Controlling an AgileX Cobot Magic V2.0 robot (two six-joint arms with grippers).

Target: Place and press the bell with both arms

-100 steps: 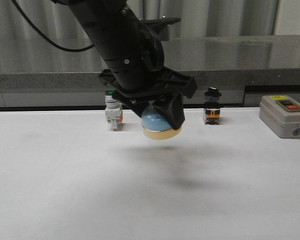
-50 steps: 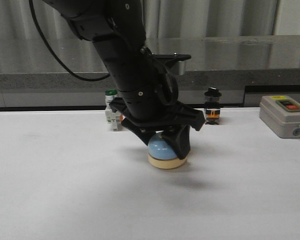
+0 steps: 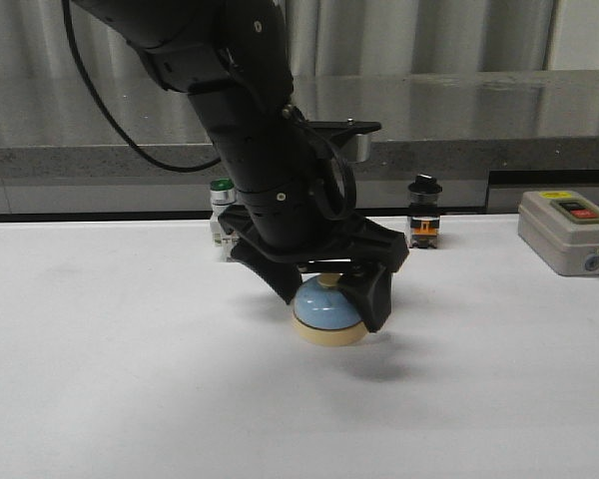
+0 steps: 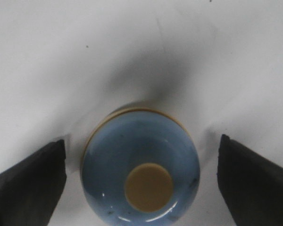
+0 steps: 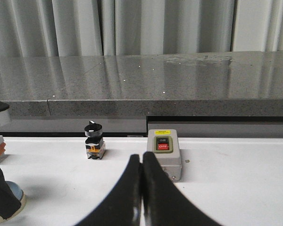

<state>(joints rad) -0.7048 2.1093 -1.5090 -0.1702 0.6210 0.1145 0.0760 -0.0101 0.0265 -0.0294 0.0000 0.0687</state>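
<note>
The light-blue bell (image 3: 327, 311) with its cream base and cream button stands upright on the white table, in the middle. My left gripper (image 3: 327, 299) hangs straight over it, open, one finger on each side. In the left wrist view the bell (image 4: 141, 160) sits between the two black fingers (image 4: 33, 181) with table showing in the gaps on both sides. My right gripper (image 5: 142, 162) is shut and empty, well above the table; it is out of the front view. An edge of the bell (image 5: 16, 195) shows in the right wrist view.
A white switch with a green cap (image 3: 221, 215) stands behind the left arm. A black selector switch (image 3: 423, 213) and a grey box with a red button (image 3: 569, 232) stand at the back right. A grey ledge runs behind the table.
My left arm has come down and set the bell on the table. Its jaws have opened and let go of the bell.
</note>
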